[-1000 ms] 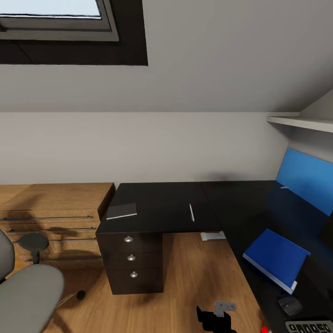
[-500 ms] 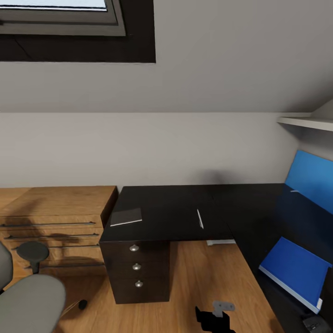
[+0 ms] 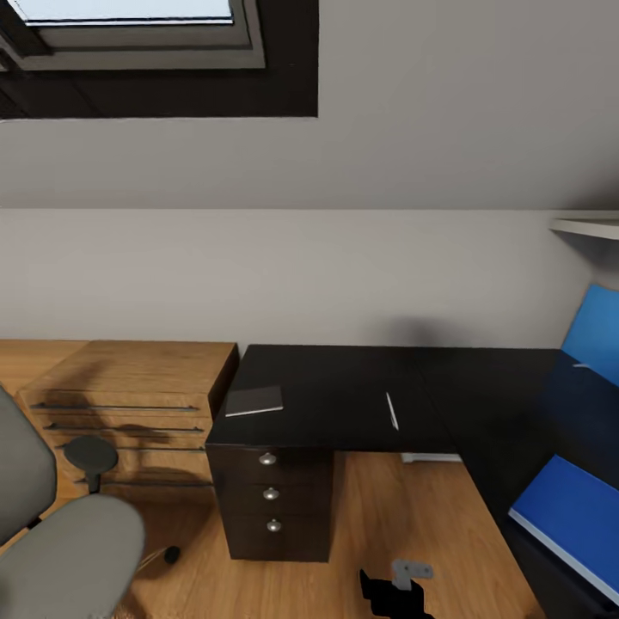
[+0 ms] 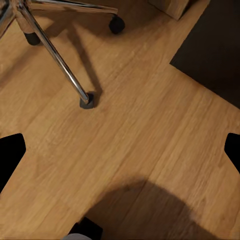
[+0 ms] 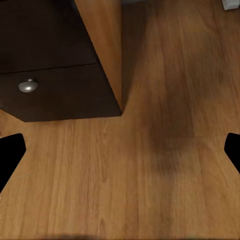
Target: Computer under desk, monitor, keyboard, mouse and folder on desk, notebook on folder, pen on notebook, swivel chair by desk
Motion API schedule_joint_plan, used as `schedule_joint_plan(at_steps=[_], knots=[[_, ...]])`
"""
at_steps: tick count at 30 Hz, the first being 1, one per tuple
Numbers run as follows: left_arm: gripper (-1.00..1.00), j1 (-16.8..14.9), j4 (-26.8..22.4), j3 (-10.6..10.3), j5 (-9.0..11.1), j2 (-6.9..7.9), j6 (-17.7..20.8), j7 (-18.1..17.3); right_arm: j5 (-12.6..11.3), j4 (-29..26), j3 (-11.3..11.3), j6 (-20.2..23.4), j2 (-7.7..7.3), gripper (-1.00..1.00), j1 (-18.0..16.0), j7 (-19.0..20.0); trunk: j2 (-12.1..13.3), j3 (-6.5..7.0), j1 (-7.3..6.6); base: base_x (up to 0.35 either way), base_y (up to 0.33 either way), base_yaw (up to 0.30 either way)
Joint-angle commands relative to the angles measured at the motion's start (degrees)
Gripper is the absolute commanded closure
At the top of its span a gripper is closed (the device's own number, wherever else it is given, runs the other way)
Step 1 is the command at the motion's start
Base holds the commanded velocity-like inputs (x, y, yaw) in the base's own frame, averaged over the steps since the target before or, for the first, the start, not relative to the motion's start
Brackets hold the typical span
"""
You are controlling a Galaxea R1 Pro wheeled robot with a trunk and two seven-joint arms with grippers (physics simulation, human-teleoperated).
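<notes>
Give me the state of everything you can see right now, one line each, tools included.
Notebook: lying flat on the desk, nothing on it.
Pen: flat on the desk, apart from the notebook.
Folder: blue, on the desk's right wing.
Desk drawers: all three shut.
Swivel chair: seat bare, standing left of the desk.
Left tool: open, holding nothing, over the floor.
Right tool: open, holding nothing, over the floor.

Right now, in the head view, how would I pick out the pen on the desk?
Find the black L-shaped desk against the grey wall, with its three-knob drawer unit below. On that wing lie two things: a flat grey notebook toward the wooden dresser, and the pen nearer the desk's inner corner. The pen is the thin pale sliver, not the grey rectangle.
</notes>
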Motion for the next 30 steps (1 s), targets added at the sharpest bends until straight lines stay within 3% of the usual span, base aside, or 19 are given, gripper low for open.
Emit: schedule_joint_plan(at_steps=[1,20,30], knots=[[-1.00,-0.02,0.01,-0.35,0.61,0.06,-0.18,-0.23,-0.61,0.13,0.23,-0.24,0.05,-1.00,-0.05,0.42,-0.04,-0.06,0.00,0.001,0.001,0.260],[-1.00,0.01,0.01,-0.36,0.65,0.04,-0.11,-0.24,-0.60,0.13,0.23,-0.24,0.18,-1.00,-0.04,0.40,-0.04,-0.06,0.00,0.000,0.000,0.267],[-1.00,0.04,0.02,-0.36,0.70,0.02,-0.09,-0.23,-0.54,0.13,0.22,-0.24,0.14,-1.00,-0.04,0.40,-0.04,-0.06,0.00,0.000,0.000,0.086]])
